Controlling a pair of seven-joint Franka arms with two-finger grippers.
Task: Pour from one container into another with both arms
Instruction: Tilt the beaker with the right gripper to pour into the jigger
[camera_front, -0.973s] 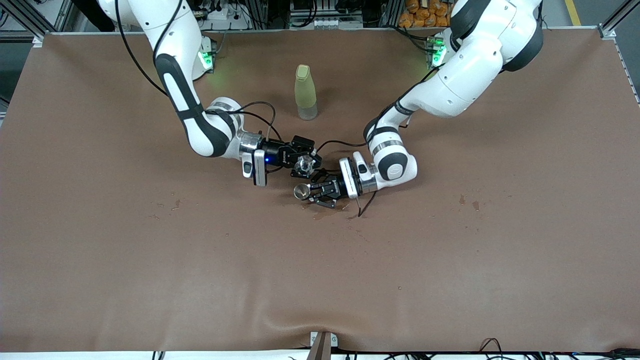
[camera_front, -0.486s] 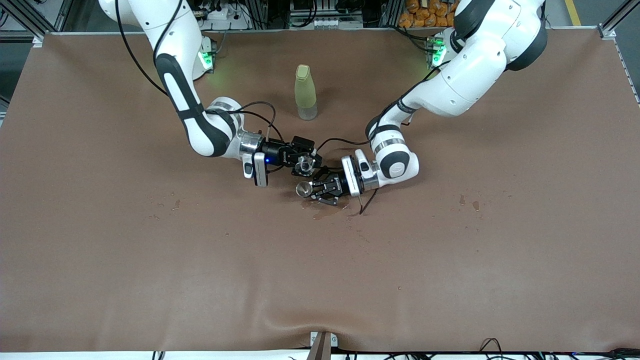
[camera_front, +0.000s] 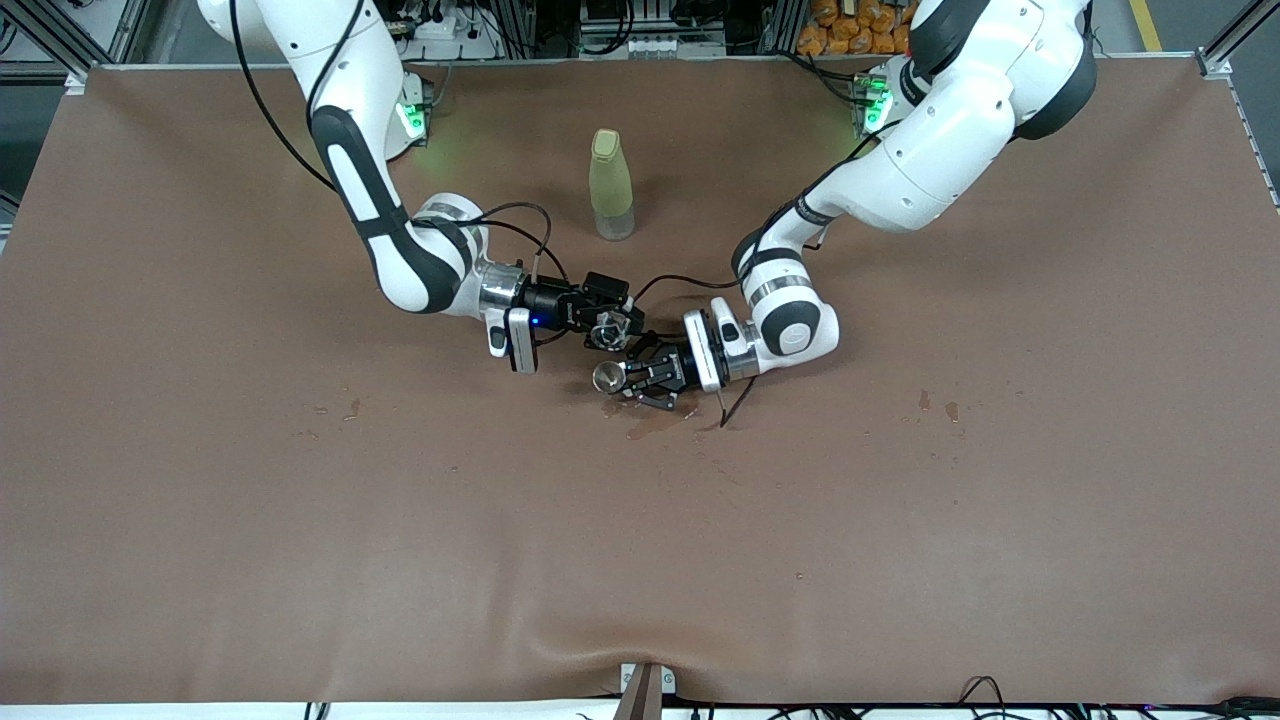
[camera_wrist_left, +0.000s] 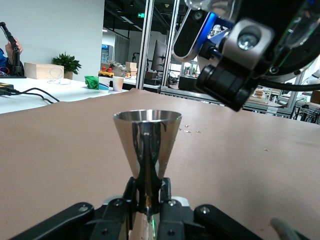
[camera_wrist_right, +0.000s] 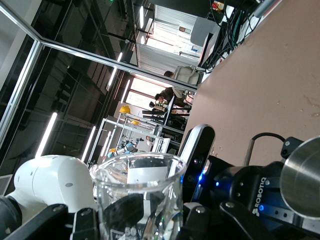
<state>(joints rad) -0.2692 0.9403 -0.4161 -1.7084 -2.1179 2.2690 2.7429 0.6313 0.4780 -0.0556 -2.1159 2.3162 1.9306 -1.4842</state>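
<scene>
Toward the right arm's end of the counter, the right gripper is clamped on the clear glass beaker, carrying it over the middle of the counter. In the right wrist view the beaker is sitting between the black fingers with its rim free above them. I cannot tell whether anything is in it.

Just beside it, the left gripper is closed on the narrow stem of the grey-rimmed cup, holding it upright with its mouth open upward; the left wrist view is showing the cup flaring out above the fingers, with the right gripper hanging above it.

What the pour turns on, as I judge it: the beaker's mouth is sitting above and very near the cup's rim, a little toward the robots' bases, so it seems to need tipping toward the front camera.

The yellow-green bottle is standing well apart, untouched.
</scene>
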